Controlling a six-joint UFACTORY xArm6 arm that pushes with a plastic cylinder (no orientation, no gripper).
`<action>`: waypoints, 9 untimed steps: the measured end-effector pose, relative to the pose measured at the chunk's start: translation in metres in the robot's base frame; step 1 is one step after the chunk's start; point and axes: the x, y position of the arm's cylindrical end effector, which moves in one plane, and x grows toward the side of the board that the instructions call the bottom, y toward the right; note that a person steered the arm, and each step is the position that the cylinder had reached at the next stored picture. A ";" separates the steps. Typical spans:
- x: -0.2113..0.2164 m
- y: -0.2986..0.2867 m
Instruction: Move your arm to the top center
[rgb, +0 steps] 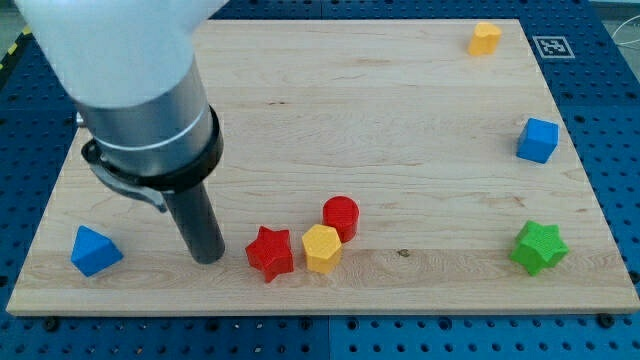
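My tip (208, 258) rests on the wooden board (380, 110) at the view's lower left, below the large white and grey arm body. A red star block (270, 253) lies just right of the tip, a small gap apart. A yellow hexagon block (322, 248) sits just right of the star, a small gap apart, and a red cylinder block (341, 216) sits just above and right of the hexagon. A blue triangular block (95, 250) lies to the left of the tip.
A yellow heart block (485, 38) sits near the top right corner. A blue cube (538, 140) is at the right edge and a green star block (540, 247) at the lower right. A black-and-white marker tag (553, 46) is at the top right corner.
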 end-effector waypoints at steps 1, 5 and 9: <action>0.005 0.017; -0.042 -0.013; -0.282 -0.011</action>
